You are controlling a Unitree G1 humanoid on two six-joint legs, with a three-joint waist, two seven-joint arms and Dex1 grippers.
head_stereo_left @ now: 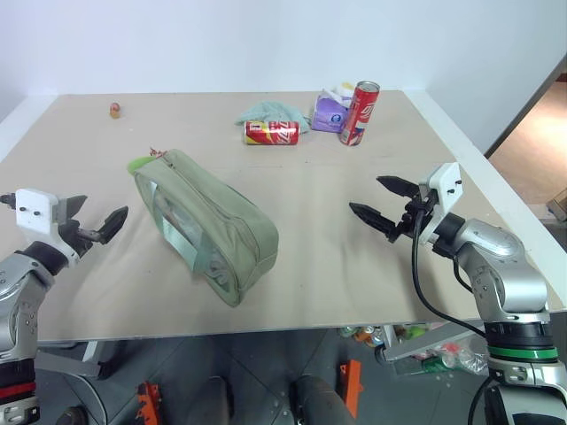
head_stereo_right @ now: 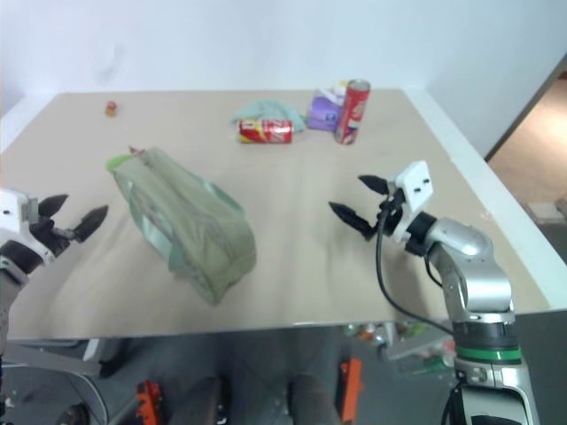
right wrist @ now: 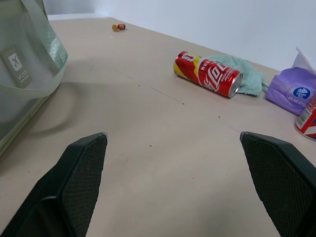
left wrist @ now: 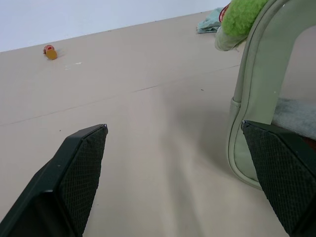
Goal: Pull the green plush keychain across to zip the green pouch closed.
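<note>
The green pouch (head_stereo_left: 204,221) lies diagonally on the bench (head_stereo_left: 354,266), running from about ten o'clock toward five o'clock of the bench's middle. The green plush keychain (head_stereo_left: 140,164) sits at its far left end, off the bench. Judging from that, the pull across the top zipper has not begun, and the whole zip seems left to do. The left gripper (head_stereo_left: 89,221) hovers at nine o'clock of the pouch, fingers spread wide and holding nothing. The right gripper (head_stereo_left: 381,202) hangs at three o'clock, well apart from the pouch, fingers likewise wide and empty. Two red cans, one lying (head_stereo_left: 271,132) and one upright (head_stereo_left: 359,112), a teal cloth (head_stereo_left: 266,112) and a purple packet (head_stereo_left: 328,113) sit near twelve o'clock.
</note>
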